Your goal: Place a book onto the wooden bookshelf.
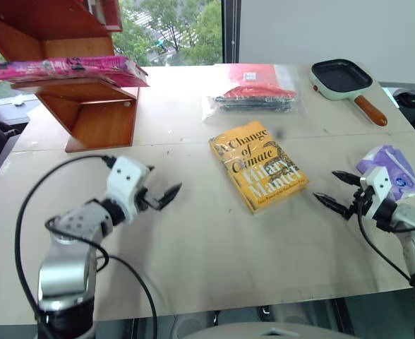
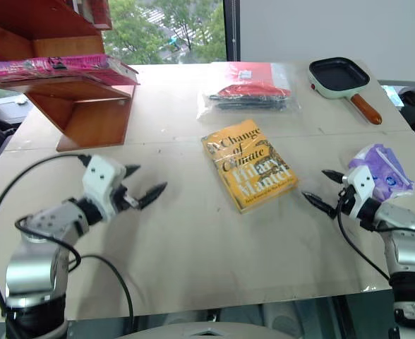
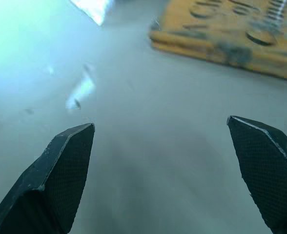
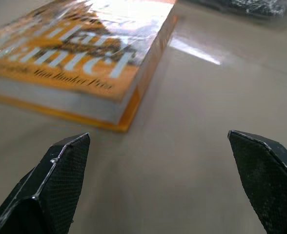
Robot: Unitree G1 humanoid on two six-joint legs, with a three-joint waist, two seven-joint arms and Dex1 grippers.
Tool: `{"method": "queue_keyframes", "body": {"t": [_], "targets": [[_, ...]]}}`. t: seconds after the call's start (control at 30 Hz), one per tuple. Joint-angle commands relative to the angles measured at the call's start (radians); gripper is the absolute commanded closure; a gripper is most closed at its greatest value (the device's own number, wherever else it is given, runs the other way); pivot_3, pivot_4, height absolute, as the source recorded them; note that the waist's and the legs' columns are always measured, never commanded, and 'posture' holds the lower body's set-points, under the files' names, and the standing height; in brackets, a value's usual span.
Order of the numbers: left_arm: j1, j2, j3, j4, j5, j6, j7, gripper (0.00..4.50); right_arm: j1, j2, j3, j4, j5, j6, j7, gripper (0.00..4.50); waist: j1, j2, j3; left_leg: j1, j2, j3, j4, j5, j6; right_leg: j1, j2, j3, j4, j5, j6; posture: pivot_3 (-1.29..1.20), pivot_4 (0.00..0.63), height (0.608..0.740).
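**Pink paperback rests on shelf as both pincers hang empty over the bench**

The book [image 1: 66, 68], a bright pink paperback, lies flat on a slanted board of the wooden bookshelf [image 1: 87, 113], which stands at the far left corner of the bench [image 1: 207, 261]. One end of the book juts past the board's edge.

At mid-bench a yellow-orange book [image 1: 258, 166] lies face up, apart from everything else. Behind it sits a clear plastic bag [image 1: 253, 90] holding something red and something dark; what they are cannot be told. A pale green pan [image 1: 341, 78] with a dark inside and a brown handle lies at the far right, with nothing in it. A purple packet [image 1: 391, 169] sits near the right edge.

The left pincer [image 1: 164, 192] hovers low over the bare bench, left of the yellow-orange book, pointing toward it with its fingers [image 3: 65, 165] spread wide and grasping nothing. The right pincer [image 1: 338, 189] hangs just in front of the purple packet, aimed at the same book from the opposite side, its fingers [image 4: 60, 175] likewise released and empty. A black cable loops from each forearm.
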Motion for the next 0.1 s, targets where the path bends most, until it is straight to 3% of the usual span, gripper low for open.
{"method": "queue_keyframes", "body": {"t": [0.03, 0.1], "targets": [[0.098, 0.006, -0.056, -0.022, -0.020, -0.078, 0.003, 0.03, 0.031, -0.007, -0.017, -0.022, -0.012, -0.064, -0.008, 0.00, 0.001, 0.001, 0.000, 0.008, 0.000, -0.001, -0.001, -0.002, 0.003, 0.008, 0.000, 0.000, -0.001, 0.000, 0.000, 0.00, 0.150, 0.740], [0.130, 0.001, -0.071, 0.008, -0.032, -0.108, 0.012, 0.03, 0.041, -0.003, -0.020, -0.020, -0.016, -0.075, -0.021, 0.00, 0.002, 0.000, 0.000, 0.015, 0.002, -0.001, -0.002, -0.002, 0.003, 0.015, 0.001, -0.002, -0.004, -0.003, -0.004, 0.00, 0.150, 0.740]]}}
